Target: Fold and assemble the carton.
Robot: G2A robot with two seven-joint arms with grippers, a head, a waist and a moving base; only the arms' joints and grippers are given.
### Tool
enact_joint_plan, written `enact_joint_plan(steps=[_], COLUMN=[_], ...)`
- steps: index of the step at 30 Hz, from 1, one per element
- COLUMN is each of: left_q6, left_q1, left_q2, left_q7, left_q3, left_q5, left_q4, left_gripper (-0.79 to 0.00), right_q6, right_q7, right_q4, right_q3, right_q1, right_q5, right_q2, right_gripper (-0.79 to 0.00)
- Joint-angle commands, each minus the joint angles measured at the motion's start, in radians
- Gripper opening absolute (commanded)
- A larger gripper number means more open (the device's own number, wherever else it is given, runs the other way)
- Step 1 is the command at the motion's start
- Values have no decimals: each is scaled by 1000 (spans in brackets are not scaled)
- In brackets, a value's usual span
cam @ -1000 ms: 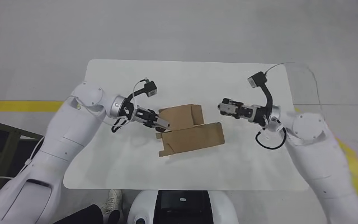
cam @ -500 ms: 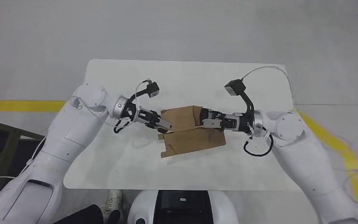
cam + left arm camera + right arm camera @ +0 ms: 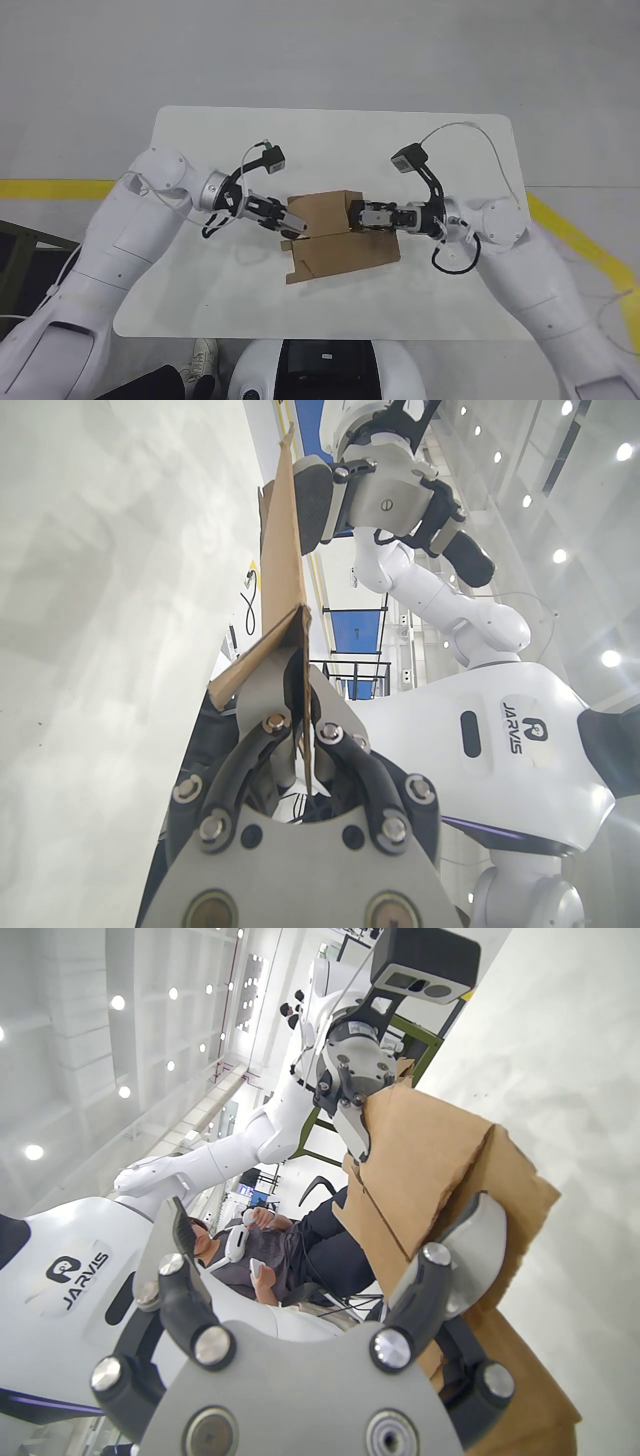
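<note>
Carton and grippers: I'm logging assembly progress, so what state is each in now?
Carton: part-folded, one panel raised, not yet a box.
Left gripper: shut on the carton's panel edge.
Right gripper: open, one finger against the raised panel.

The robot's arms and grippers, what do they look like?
White rounded shells cover the arms. The left gripper and right gripper are silver-grey metal with black linkages, screws, and pale fingers with black textured pads. Each wrist carries a black camera on a bracket, trailing a thin cable.
</note>
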Motion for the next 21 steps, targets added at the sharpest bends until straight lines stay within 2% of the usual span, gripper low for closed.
enact_joint_plan(steps=[1,12,21], left_q6=[0,-1,-4], left_q1=[1,3,2], left_q2=[0,-1,-1], left_q7=[0,0,0], left_q3=[1,7,6], left_q5=[-1,-2,-3], left_q4=[0,-1,2], left_gripper=[-785,-785,-785], right_q6=[-12,-45,-66], right_q7=[1,70,94], right_q4=[15,82,114], right_q3=[-3,-13,-24], right_q1=[-2,-1,9], right_q5=[38,196,240], right_q2=[-5,-29,-49], right_gripper=[0,0,0])
